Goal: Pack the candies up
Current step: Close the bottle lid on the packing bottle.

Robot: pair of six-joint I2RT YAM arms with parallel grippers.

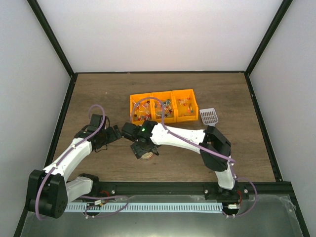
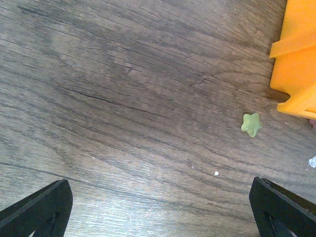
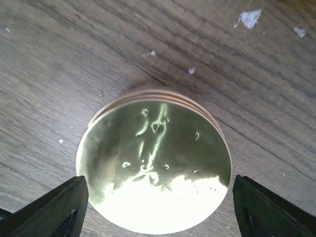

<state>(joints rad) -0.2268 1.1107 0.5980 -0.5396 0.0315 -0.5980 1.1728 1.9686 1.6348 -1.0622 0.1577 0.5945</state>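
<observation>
The candies (image 1: 163,109), tiny wrapped sweets in mixed colours, lie in three orange bins (image 1: 163,94) at the table's middle. My right gripper (image 1: 143,149) hangs over a round gold lid (image 3: 155,170) in front of the bins. In the right wrist view the right gripper (image 3: 160,207) is open, its fingers close beside the lid's rim on both sides, with a sliver of wood showing at the right finger. My left gripper (image 1: 114,134) stands open to the left of it. The left gripper (image 2: 163,207) has only bare wood between its fingers. A small green star-shaped piece (image 2: 251,124) lies near a bin's corner (image 2: 298,59).
A white slotted basket (image 1: 209,116) lies just right of the bins. White crumbs (image 3: 249,19) are scattered on the wood beyond the lid. Black frame rails border the table on the left, right and back. The two arms nearly meet in front of the bins.
</observation>
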